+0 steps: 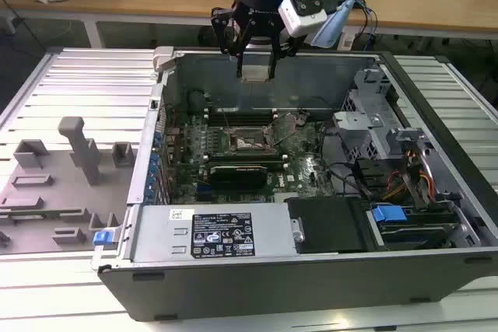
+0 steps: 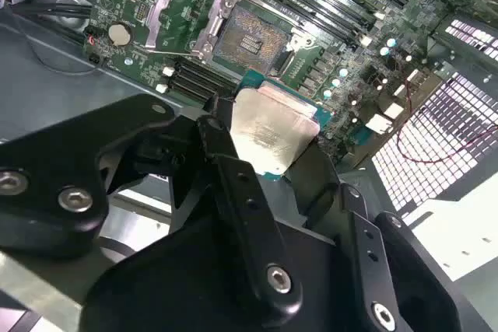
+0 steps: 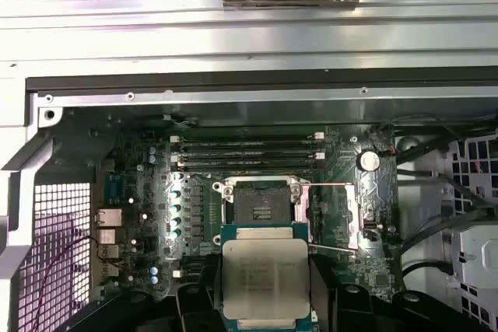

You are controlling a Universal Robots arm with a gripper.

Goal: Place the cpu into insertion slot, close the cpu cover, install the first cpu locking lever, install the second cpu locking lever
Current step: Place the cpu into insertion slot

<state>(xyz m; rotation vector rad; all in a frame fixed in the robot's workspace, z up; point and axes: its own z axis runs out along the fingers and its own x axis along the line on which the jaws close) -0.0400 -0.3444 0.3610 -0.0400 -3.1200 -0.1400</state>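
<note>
Above motherboard [image 1: 305,167]: end effector [image 1: 256,60] clamps one cpu [image 3: 264,279]; one insertion slot [image 3: 261,206] uncovered.

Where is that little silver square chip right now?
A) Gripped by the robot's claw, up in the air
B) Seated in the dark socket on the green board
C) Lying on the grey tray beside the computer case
A: the gripper is shut on the cpu and holds it aloft, while the insertion slot lies bare.
</note>
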